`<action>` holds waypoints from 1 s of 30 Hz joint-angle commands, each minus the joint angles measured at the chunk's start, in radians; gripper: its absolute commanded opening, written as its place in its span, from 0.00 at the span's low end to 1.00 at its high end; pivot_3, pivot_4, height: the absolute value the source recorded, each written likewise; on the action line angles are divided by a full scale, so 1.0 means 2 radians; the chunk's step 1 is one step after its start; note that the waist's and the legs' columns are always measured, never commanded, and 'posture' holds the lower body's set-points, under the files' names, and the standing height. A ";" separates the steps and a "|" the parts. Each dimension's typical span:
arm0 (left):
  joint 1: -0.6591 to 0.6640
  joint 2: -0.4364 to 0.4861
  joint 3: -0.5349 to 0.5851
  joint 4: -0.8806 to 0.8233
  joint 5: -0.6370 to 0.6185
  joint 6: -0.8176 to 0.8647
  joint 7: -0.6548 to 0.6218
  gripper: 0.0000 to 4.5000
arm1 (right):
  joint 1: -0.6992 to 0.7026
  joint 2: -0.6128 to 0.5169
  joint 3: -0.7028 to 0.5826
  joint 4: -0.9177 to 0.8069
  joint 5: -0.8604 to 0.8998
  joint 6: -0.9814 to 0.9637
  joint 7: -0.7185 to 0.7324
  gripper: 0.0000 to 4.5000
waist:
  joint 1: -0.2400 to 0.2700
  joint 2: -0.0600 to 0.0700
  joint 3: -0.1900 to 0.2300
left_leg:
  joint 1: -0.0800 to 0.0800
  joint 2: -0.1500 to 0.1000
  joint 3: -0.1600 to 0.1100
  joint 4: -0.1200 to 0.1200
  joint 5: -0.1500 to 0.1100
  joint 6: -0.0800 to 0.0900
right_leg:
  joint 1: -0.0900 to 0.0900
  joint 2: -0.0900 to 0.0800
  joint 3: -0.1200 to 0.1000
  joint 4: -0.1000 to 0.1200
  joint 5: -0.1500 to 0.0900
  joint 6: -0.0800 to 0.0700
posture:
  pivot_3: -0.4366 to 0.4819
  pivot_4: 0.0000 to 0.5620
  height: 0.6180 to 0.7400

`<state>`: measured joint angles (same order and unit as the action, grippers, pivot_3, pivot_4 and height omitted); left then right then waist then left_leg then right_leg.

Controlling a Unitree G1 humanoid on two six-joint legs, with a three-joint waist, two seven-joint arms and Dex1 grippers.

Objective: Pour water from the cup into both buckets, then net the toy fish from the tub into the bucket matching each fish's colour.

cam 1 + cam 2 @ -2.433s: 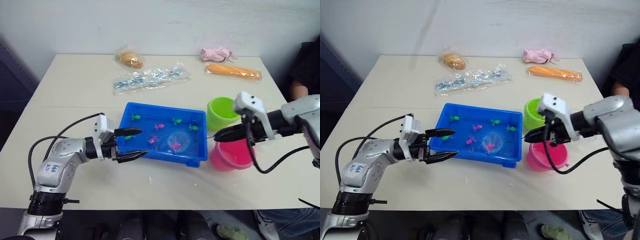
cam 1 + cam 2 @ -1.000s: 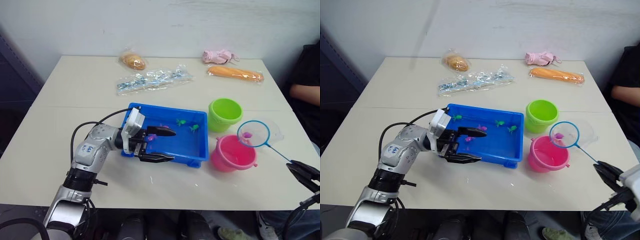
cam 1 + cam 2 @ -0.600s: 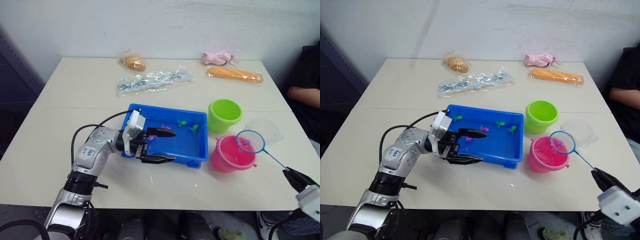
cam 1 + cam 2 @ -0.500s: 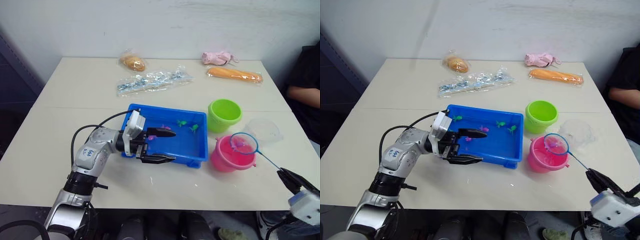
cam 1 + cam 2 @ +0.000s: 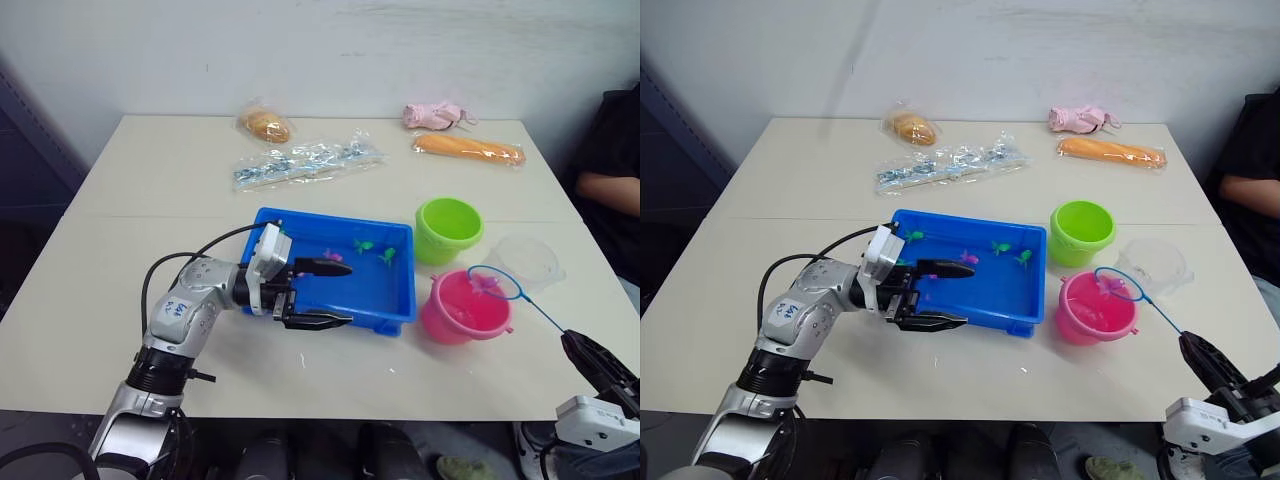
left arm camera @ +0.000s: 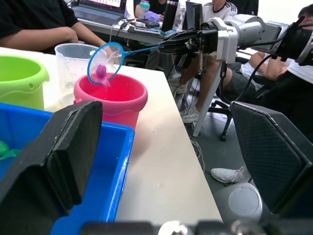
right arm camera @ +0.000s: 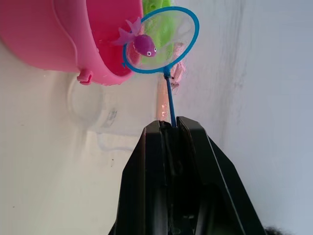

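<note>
My right gripper (image 5: 577, 347) is shut on the thin handle of the blue-rimmed net (image 5: 494, 283) near the table's right front edge. The hoop hangs tilted over the pink bucket (image 5: 460, 312) with a pink toy fish (image 7: 143, 44) in its mesh. The lime green bucket (image 5: 449, 229) stands just behind, and the clear cup (image 5: 527, 260) sits to the right of both. The blue tub (image 5: 330, 214) holds green fish (image 5: 362, 244) and a pink fish (image 5: 333, 255). My left gripper (image 5: 348, 294) is open at the tub's near-left side, its upper finger over the water.
Along the far side of the table lie a bagged bun (image 5: 262, 123), a clear packet (image 5: 305, 159), an orange bagged item (image 5: 468, 148) and a pink bundle (image 5: 434, 114). A person's arm (image 5: 603, 185) rests at the right edge.
The net rose out of the tub with a pink fish and swung right to the pink bucket, its hoop now tilted more steeply. My left gripper shifted right along the tub's front.
</note>
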<state>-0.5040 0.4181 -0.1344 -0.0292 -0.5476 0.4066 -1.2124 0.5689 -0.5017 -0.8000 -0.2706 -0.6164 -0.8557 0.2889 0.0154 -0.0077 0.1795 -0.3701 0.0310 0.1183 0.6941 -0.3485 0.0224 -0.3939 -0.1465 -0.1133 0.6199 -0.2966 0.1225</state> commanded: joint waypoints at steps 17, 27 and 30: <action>0.005 0.006 0.012 -0.026 -0.011 0.002 0.006 0.99 | 0.061 -0.020 0.009 -0.061 0.013 0.049 -0.021 0.00 | -0.003 0.000 0.000 | 0.000 0.000 0.000 -0.001 0.000 0.000 | 0.000 0.000 0.000 0.000 0.000 0.000 | 0.48 0.27 1.00; 0.006 0.004 0.009 -0.025 -0.009 0.000 0.007 0.99 | 0.064 -0.013 -0.003 -0.046 0.001 0.070 -0.057 0.00 | -0.008 0.000 0.000 | 0.000 0.000 -0.001 -0.001 0.000 0.000 | 0.000 -0.001 0.001 -0.001 0.000 0.000 | 0.48 0.27 1.00; 0.006 0.004 0.010 -0.024 -0.009 0.000 0.008 0.99 | 0.063 -0.019 -0.006 -0.035 0.006 0.076 -0.065 0.00 | -0.008 0.000 0.000 | 0.000 0.000 -0.001 -0.002 0.000 0.000 | 0.000 -0.001 0.001 -0.001 0.000 0.000 | 0.48 0.27 1.00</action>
<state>-0.4961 0.4301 -0.1256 -0.0370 -0.5484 0.4135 -1.1940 0.6853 -0.5354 -0.7917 -0.3406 -0.6187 -0.7029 0.1804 -0.0009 -0.0074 0.1798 -0.3703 0.0308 0.1171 0.6911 -0.3485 0.0228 -0.3939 -0.1477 -0.1118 0.6183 -0.2971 0.1216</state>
